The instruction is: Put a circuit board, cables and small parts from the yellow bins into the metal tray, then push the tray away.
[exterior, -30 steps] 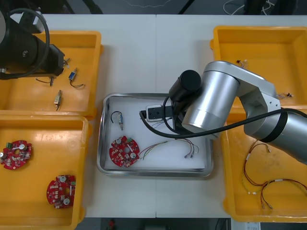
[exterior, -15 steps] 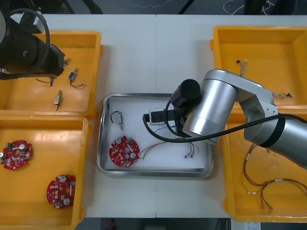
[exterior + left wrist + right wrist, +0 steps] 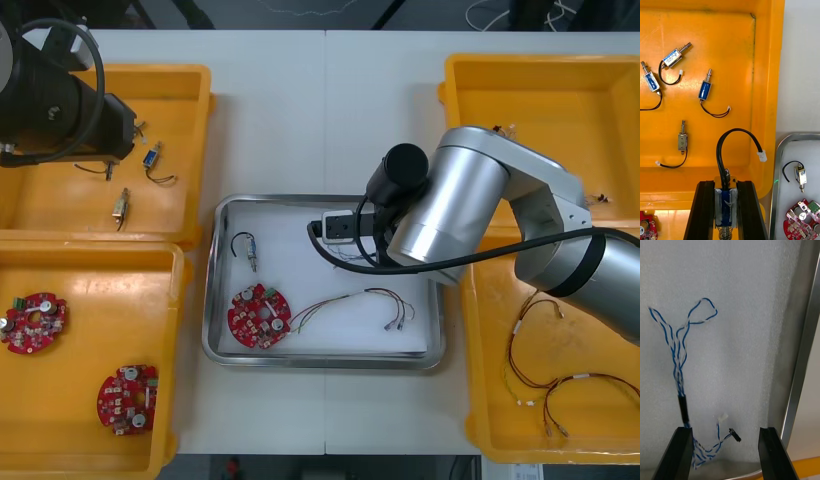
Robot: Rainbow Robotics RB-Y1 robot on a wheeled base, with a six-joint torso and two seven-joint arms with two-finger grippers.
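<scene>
A small part with a black lead is clamped in the left claw, over a bin. The tray lies beside that claw, past the bin wall. The right claw gapes wide over the tray's blue-white cable. Next, likely: carry the part across and drop it.

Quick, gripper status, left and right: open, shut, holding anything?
Left gripper: shut on a small metal part, above a yellow bin.
Right gripper: open, empty, over the blue and white cable in the metal tray.
</scene>
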